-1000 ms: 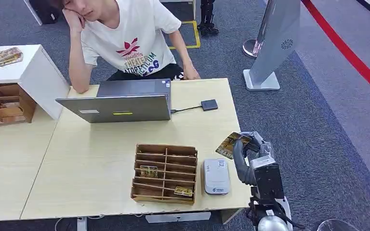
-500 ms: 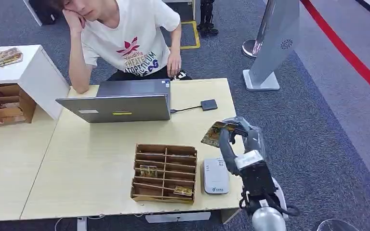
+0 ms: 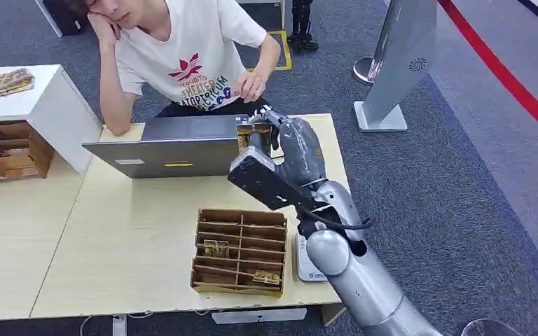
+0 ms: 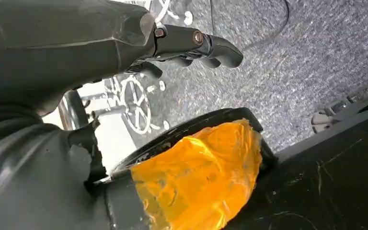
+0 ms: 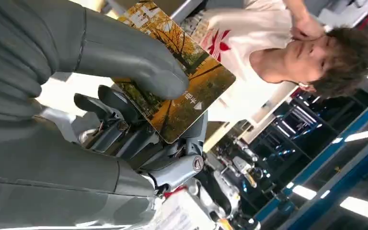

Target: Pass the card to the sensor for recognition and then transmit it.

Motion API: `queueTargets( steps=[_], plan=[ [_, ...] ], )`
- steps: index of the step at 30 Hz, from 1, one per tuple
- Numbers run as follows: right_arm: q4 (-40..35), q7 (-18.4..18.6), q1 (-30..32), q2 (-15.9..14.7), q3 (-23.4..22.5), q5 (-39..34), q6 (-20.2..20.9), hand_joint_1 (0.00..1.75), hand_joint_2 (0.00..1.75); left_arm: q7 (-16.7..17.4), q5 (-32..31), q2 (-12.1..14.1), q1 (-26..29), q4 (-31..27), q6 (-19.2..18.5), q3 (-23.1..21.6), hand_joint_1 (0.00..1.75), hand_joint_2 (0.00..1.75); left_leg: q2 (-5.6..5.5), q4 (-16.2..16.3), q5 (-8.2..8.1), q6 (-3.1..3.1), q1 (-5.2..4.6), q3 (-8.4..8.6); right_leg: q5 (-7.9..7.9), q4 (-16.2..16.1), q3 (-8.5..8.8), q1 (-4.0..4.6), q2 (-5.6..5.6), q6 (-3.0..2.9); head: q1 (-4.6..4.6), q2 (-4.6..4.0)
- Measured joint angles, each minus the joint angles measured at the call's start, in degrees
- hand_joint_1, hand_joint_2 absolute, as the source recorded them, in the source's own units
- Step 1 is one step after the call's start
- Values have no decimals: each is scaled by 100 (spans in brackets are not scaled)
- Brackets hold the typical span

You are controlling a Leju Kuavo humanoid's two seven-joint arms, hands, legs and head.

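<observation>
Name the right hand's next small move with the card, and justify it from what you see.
Probably ease the card a little closer to the person's hand: the right hand holds it raised beside the laptop, and that hand hovers just beyond.

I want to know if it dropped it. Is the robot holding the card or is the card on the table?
Holding it. The right hand pinches the card between thumb and fingers, raised above the table towards the person.

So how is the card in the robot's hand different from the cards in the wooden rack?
The held card is pinched by the right hand, raised above the table beside the laptop; the rack cards lie in slots of the wooden rack. The held card's picture side faces away from the person. All look yellow-brown.
</observation>
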Motion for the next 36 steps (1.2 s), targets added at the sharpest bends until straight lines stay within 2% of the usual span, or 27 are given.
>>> queueTargets(
  steps=[10, 16, 21, 27, 28, 29, 30, 36],
  plan=[
    [930, 282, -616, 315, 411, 1171, 35, 175, 175, 107, -293, -48, -70, 2, -120, -48, 0, 0, 3, 0, 0, 0, 0, -3, 0, 0, -4, 0, 1, 0, 0, 0],
    [1159, 295, -726, 431, 568, 1328, 55, 175, 175, 114, -344, -57, -88, 0, -138, -48, 0, 0, 1, 0, 0, 0, 0, -3, 0, 0, -4, 0, 0, 0, 0, 0],
    [1419, 354, -822, 566, 726, 1756, 96, 175, 175, 164, -474, -66, -103, 0, -192, -48, 0, 0, 2, 0, 0, 0, 0, -3, 0, 0, -4, 0, 1, 0, 0, 0],
    [1826, 404, -964, 772, 824, 2141, -103, 175, 175, 227, -601, -103, -127, 2, -243, -48, 0, 0, 2, 0, 0, 0, 2, -2, 0, 0, -5, 0, 1, 0, 0, 0],
    [1889, 413, -979, 798, 831, 2165, -135, 143, 175, 230, -601, -109, -132, 0, -247, -48, 0, 0, 2, 0, 0, 0, 2, -2, 0, 0, -4, 0, 1, 0, 2, 0],
    [1946, 437, -994, 816, 833, 2171, -146, 31, 175, 230, -601, -111, -135, 0, -247, -48, 0, 0, 2, 0, 0, 0, 2, -2, 0, 0, -4, 0, 1, 0, 0, 0],
    [2007, 446, -1012, 829, 833, 2173, -157, 0, 175, 232, -601, -114, -137, 0, -247, -48, 0, 0, 2, 0, 0, 0, 1, -2, 0, 0, -4, 0, 1, 0, 0, 0],
    [2254, 485, -1021, 851, 809, 2287, -177, 0, 175, 232, -582, -114, -140, 2, -247, -48, 0, 0, 2, 0, 0, 0, 1, -2, 1, -1, -4, 0, 1, 1, 0, 0]
  ],
)
